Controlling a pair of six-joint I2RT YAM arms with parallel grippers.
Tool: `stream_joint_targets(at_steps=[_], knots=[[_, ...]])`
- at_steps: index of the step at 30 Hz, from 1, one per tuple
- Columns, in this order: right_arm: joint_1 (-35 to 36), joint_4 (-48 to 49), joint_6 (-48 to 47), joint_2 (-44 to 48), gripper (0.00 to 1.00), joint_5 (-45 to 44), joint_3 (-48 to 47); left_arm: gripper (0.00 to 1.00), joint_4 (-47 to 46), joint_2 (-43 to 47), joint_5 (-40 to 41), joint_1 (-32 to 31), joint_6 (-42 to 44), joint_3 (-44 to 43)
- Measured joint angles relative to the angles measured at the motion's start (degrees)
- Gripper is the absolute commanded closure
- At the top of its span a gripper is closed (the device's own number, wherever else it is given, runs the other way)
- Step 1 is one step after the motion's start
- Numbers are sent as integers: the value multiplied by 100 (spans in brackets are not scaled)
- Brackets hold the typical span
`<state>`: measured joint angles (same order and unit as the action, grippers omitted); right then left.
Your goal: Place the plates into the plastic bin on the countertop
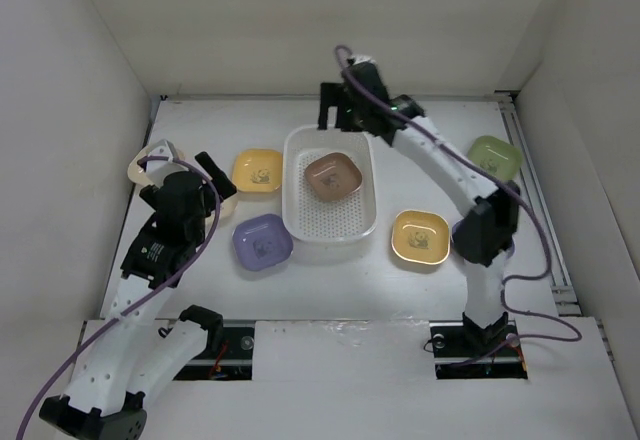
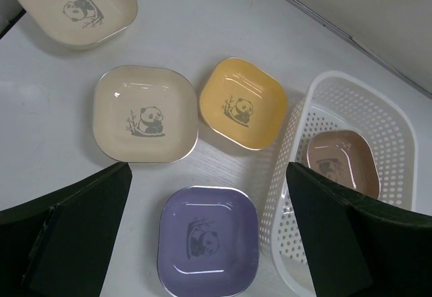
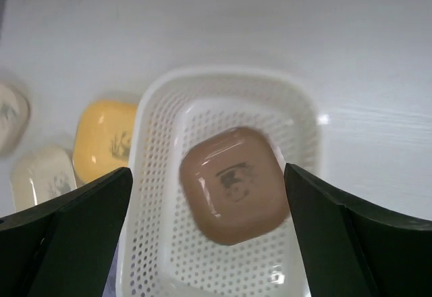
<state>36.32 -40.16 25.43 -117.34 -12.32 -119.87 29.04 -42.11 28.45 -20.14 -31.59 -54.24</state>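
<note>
Overhead, the right gripper [image 3: 208, 171] hangs wide open and empty above the white perforated plastic bin [image 1: 330, 237], where a tan rounded-square plastic plate [image 1: 332, 176] lies flat. The left gripper [image 2: 208, 175], equally wide, holds nothing over a lavender plate [image 1: 262, 241] on the white table [image 1: 330, 280].

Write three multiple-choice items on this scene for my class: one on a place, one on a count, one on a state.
1. Where is the green plate relative to the plastic bin? A inside it; B left of it; C right of it.
2. How many plates lie in the bin? A none; B one; C three.
3. The right gripper is: A open and empty; B shut on a plate; C shut and empty.
Key: C, the top view shows it right of the bin; B, only the tan plate is inside; A, its fingers stand wide apart above the bin.
</note>
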Motion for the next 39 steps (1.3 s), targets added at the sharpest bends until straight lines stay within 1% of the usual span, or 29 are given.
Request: stream_joint_targets(at_steps=[2,3,6,9,12,16,19,20,24,27,30,31,32,33,34,35,36,37,39], knots=[[-518,289,-42,826,0,33,509,0,2,28,-26,0,2,0],[-922,398,-44,1209,0,24,761,0,-2,55,-48,0,4,0],[-2448,734,-4,1886,0,-278,1464,0,-9,144,-111,0,7,0],[-3801,839,96,1899,0,-474,2159,0,-9,179,-205,0,13,0],[-4627,826,243,1665,0,-503,3049,0,-9,181,-302,0,15,0],[-5276,756,426,1370,1,-306,3891,0,-11,175,-365,0,24,0],[-5637,728,490,1335,1,-236,4048,0,-11,181,-382,-26,35,0],[-5720,776,498,1327,3,-229,4046,0,-11,181,-387,-48,39,0],[-5899,944,501,1126,5,-160,4030,0,-11,181,-411,-90,61,0],[-5912,1069,481,713,7,-94,4030,0,-11,179,-409,-90,72,0],[-5912,1117,433,354,12,-11,4028,0,-11,179,-407,-90,72,0],[-5901,1132,433,326,16,4,3982,0,-11,179,-407,-90,72,0],[-5901,1158,415,306,22,33,3958,0,-11,179,-407,-90,72,0],[-5901,1161,391,284,24,57,3932,0,-11,179,-407,-90,72,0],[-5904,1174,389,258,31,70,3904,0,-11,179,-407,-90,72,0],[-5904,1187,367,245,51,83,3893,0,-11,177,-402,-90,72,0],[-5904,1200,341,240,67,101,3891,0,-11,173,-400,-90,72,0],[-5912,1235,332,232,78,136,3891,0,-11,173,-402,-90,72,0],[-5914,1327,345,225,86,199,3829,0,-11,164,-400,-90,72,0]])
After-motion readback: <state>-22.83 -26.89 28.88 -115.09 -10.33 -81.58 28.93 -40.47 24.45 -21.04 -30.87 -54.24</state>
